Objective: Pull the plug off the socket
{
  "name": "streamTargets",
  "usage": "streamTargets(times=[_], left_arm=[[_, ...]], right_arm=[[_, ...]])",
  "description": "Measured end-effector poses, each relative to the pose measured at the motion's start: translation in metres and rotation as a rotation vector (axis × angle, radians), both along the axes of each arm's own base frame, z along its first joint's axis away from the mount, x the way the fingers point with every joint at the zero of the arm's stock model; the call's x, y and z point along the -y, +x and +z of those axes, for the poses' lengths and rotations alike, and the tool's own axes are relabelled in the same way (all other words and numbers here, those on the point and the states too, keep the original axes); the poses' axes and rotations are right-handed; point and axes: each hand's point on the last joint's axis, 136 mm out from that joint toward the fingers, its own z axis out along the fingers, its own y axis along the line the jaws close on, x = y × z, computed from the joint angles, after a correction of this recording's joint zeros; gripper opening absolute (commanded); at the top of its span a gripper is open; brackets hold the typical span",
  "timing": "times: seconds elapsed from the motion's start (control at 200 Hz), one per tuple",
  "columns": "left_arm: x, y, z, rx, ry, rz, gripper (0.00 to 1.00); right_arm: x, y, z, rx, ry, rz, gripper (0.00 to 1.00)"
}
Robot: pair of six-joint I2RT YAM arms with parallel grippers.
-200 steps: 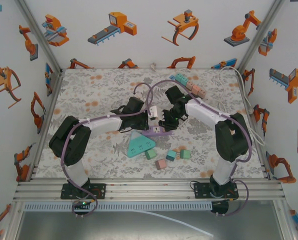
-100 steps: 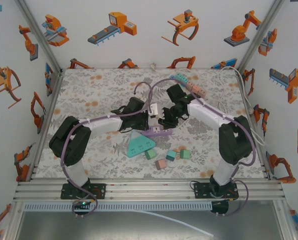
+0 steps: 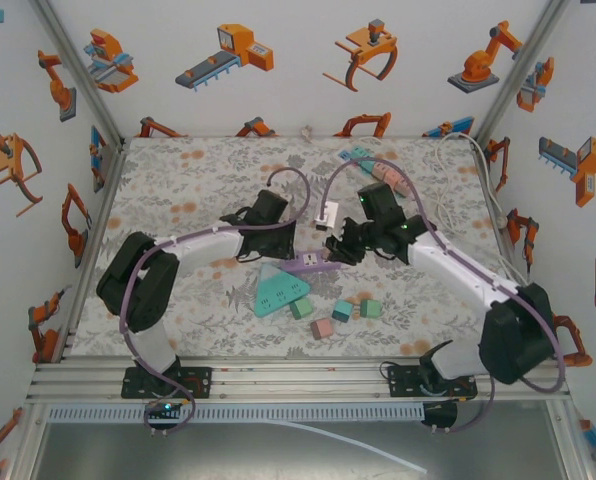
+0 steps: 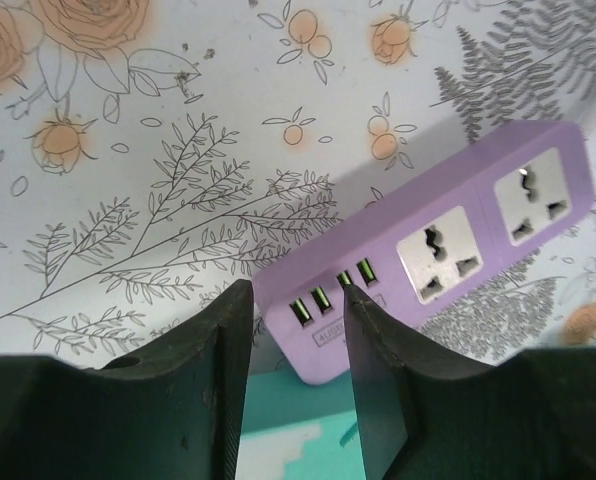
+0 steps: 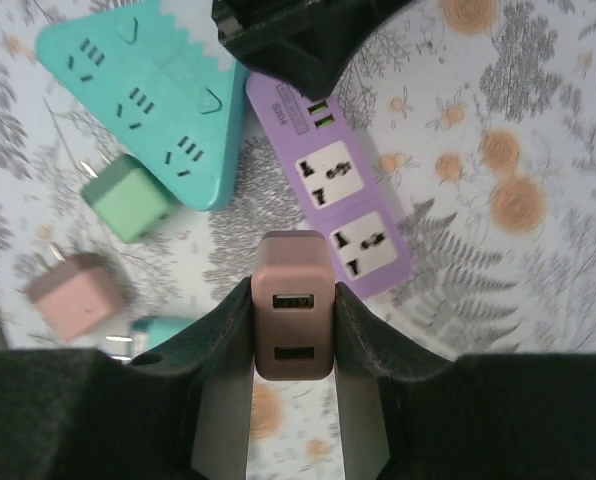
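Pinkish-brown boxy plastic plug [image 5: 293, 320] is clamped tight in the right claw [image 5: 293, 300], lifted above the purple plastic power strip [image 5: 330, 172], whose two sockets show empty. The plug's long axis runs along the fingers. The left claw [image 4: 294, 300], narrowly parted and holding nothing, hangs over the strip's USB end.

white walls [image 3: 278, 95] with orange robot stickers.

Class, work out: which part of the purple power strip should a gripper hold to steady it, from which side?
Hold the purple power strip at its USB end, jaws across its flat, parallel long sides, coming from above; both sockets stay clear.
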Motion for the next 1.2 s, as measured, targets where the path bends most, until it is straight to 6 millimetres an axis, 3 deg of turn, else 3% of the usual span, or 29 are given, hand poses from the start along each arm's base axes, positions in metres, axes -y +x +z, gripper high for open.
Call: streamTargets(times=[0.19, 0.31, 0.421, 0.651, 0.791, 0.961, 1.197], left_arm=[[0.003, -0.003, 0.07, 0.128, -0.127, -0.033, 0.44], [-0.003, -0.021, 0.118, 0.249, -0.231, -0.081, 0.44], [-0.012, -0.047, 0.143, 0.336, -0.28, -0.147, 0.46], [-0.025, -0.113, 0.181, 0.469, -0.353, -0.341, 0.54], [-0.034, -0.157, 0.187, 0.503, -0.386, -0.478, 0.57], [-0.043, -0.204, 0.166, 0.497, -0.369, -0.643, 0.58], [-0.042, -0.224, 0.136, 0.43, -0.295, -0.773, 0.59]], right_arm=[[0.021, -0.023, 0.021, -0.18, 0.173, -0.261, 0.22], [0.038, -0.043, 0.02, -0.294, 0.254, -0.389, 0.23], [0.052, -0.061, 0.008, -0.398, 0.303, -0.482, 0.22], [0.069, -0.091, -0.041, -0.642, 0.35, -0.642, 0.21], [0.076, -0.102, -0.072, -0.753, 0.364, -0.721, 0.21], [0.079, -0.106, -0.105, -0.847, 0.372, -0.794, 0.21], [0.078, -0.104, -0.129, -0.905, 0.37, -0.842, 0.29]])
